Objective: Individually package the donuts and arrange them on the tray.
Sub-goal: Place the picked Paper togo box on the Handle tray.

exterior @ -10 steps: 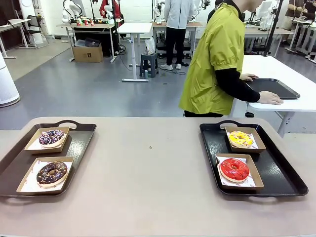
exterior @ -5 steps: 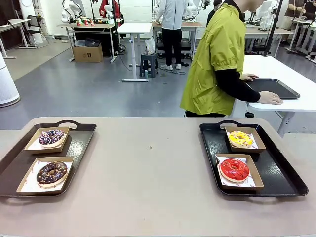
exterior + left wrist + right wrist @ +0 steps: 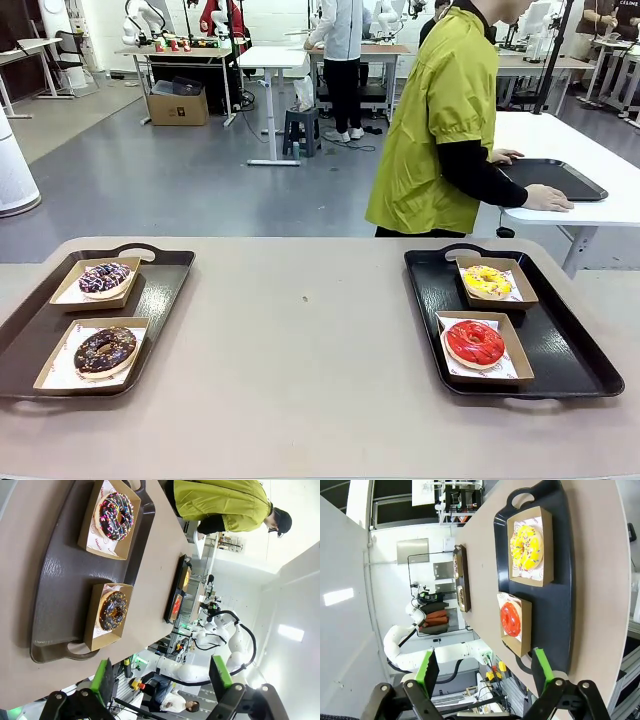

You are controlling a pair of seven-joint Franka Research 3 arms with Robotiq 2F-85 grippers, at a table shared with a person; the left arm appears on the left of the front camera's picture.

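Left tray (image 3: 160, 290): sprinkled donut (image 3: 104, 278), chocolate donut (image 3: 104, 350), each boxed. Right tray (image 3: 570, 355): yellow donut (image 3: 487, 282), glossy red donut (image 3: 474, 342), boxed. Both grippers' fingers (image 3: 102, 680) (image 3: 427, 667) wide, empty.

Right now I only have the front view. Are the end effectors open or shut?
Observer: The left end effector is open, with nothing between its fingers.
Operator: And the right one?
Observer: The right end effector is open and empty too.
Operator: What is each wrist camera looking at?
Observer: The left one sees the left tray with the chocolate donut and sprinkled donut. The right one sees the right tray with the yellow donut and red donut.
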